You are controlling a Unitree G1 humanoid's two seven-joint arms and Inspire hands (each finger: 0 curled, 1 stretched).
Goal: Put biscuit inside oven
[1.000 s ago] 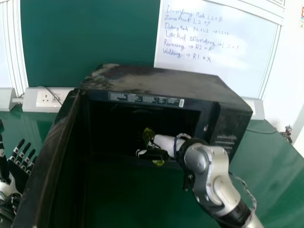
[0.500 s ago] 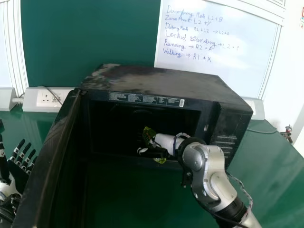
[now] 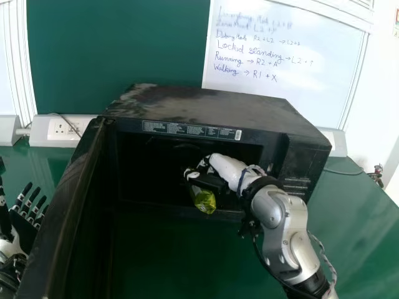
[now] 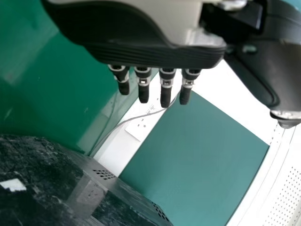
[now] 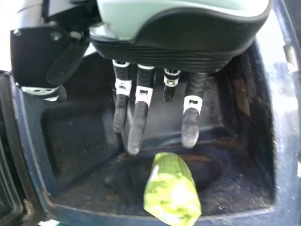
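1. Noted handwriting on board, top lines blurred; label on oven illegible.
2. Found right hand open, empty.
3. Located biscuit at oven mouth, near fingertips.
4. Found left hand open, partly cut off.

Green board fills the upper left, whiteboard with handwriting upper right, sockets mid-left, glossy green desk lower right.

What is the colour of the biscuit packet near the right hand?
Yellow-green; the packet shows best in the right wrist view.
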